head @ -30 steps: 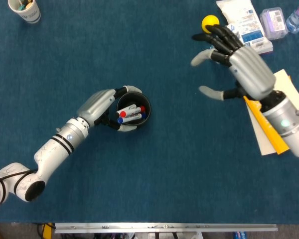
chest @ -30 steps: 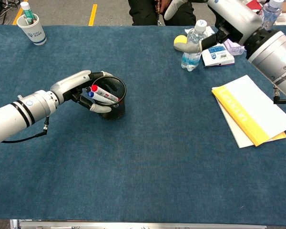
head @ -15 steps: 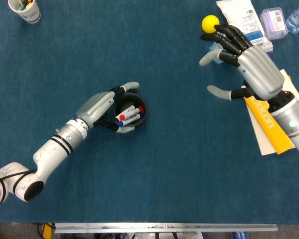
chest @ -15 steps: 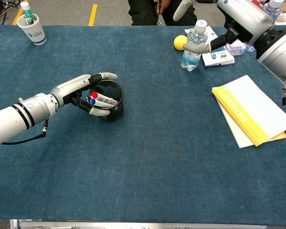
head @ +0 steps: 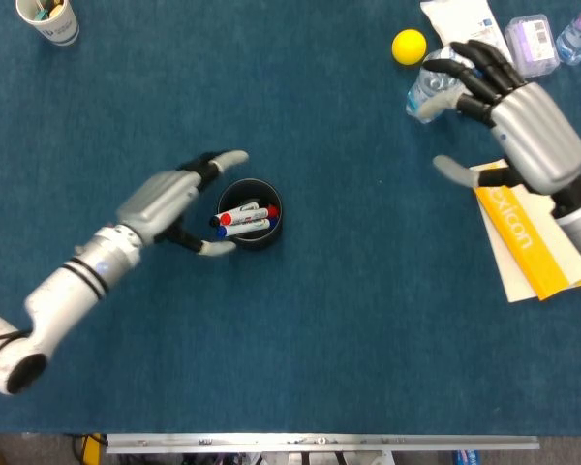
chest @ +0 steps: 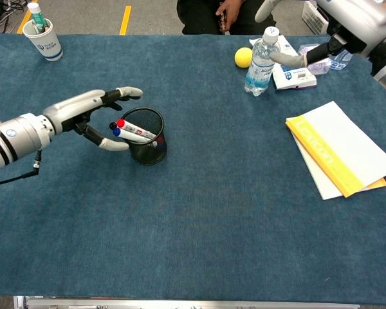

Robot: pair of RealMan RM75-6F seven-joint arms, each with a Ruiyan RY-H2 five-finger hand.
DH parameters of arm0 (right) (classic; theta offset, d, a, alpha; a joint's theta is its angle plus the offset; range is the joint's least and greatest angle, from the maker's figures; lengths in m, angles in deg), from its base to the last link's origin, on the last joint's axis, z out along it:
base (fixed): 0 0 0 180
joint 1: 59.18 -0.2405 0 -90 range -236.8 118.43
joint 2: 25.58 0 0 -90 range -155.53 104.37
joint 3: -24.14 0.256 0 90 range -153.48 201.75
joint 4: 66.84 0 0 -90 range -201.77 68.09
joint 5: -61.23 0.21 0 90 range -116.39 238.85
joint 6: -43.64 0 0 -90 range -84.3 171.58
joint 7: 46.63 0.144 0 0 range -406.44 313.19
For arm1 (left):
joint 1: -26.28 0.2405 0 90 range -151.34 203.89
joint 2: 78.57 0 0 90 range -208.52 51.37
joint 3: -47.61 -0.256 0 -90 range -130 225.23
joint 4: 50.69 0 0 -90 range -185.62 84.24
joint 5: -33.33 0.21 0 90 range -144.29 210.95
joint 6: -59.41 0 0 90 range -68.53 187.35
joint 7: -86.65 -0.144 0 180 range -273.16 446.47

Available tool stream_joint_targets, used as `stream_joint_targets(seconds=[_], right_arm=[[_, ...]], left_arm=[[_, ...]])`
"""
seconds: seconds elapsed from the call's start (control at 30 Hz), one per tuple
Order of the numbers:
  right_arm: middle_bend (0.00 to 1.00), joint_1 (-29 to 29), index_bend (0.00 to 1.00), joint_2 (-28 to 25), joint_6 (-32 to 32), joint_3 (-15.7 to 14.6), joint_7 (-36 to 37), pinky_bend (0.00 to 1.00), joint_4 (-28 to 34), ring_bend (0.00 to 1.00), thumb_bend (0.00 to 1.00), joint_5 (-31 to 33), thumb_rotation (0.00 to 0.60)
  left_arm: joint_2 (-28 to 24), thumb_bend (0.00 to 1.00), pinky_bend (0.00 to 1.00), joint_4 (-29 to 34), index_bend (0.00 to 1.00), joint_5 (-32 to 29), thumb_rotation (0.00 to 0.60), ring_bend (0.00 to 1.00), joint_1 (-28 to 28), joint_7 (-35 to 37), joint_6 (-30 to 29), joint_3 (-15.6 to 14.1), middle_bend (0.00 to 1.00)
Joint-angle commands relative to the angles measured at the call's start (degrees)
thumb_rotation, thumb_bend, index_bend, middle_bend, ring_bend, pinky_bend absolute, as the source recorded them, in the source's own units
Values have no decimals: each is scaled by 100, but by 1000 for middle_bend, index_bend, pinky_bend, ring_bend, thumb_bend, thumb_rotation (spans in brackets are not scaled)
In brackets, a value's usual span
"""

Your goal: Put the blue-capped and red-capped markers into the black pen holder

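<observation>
The black pen holder stands upright left of the table's middle. Inside it lean the red-capped marker and the blue-capped marker, caps sticking out over the left rim. My left hand hovers just left of the holder, fingers spread, holding nothing and clear of the rim. My right hand is raised at the far right, fingers apart and empty.
A water bottle, a yellow ball, small packets and boxes sit at the back right. A yellow-and-white booklet lies at the right. A paper cup with pens stands far back left.
My left hand has let go of the holder and drawn back to the left, fingers spreading. The right hand has moved further right and back, away from the ball.
</observation>
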Motion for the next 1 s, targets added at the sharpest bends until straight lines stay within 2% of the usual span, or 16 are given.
stream_joint_targets(seconds=[0.03, 0.1, 0.3, 0.47, 0.67, 0.83, 1.0], right_arm=[[167, 342, 367, -302, -174, -78, -613, 32, 297, 0, 274, 280, 600], [167, 533, 367, -420, -273, -144, -846, 32, 436, 0, 287, 421, 600], [172, 1122, 367, -587, -738, -355, -1581, 33, 525, 0, 313, 650, 600], [177, 1564, 367, -609, -1165, -533, -2009, 33, 461, 0, 316, 604, 600], [192, 2094, 367, -460, -1663, -629, -1980, 33, 257, 15, 317, 659, 600], [200, 2356, 367, -418, -1878, -639, -1924, 33, 177, 21, 319, 625, 600], [202, 2462, 367, -417, -1834, -587, -1867, 33, 223, 23, 321, 702, 600]], left_arm=[[-328, 167, 122, 186, 0, -20, 575, 24, 182, -265, -317, -6, 59], [-450, 166, 122, 199, 0, -35, 598, 24, 276, -385, -486, 3, 62], [-692, 166, 122, 218, 0, -219, 600, 32, 683, -827, -1112, 49, 74], [-698, 167, 122, 208, 0, -382, 600, 57, 1147, -1453, -1961, 160, 103], [-671, 167, 122, 258, 4, -458, 600, 63, 1713, -2244, -2939, 210, 126], [-779, 167, 122, 506, 4, -542, 600, 63, 2085, -2774, -3300, 117, 138], [-827, 168, 122, 812, 4, -691, 600, 63, 2325, -3233, -3496, 113, 138]])
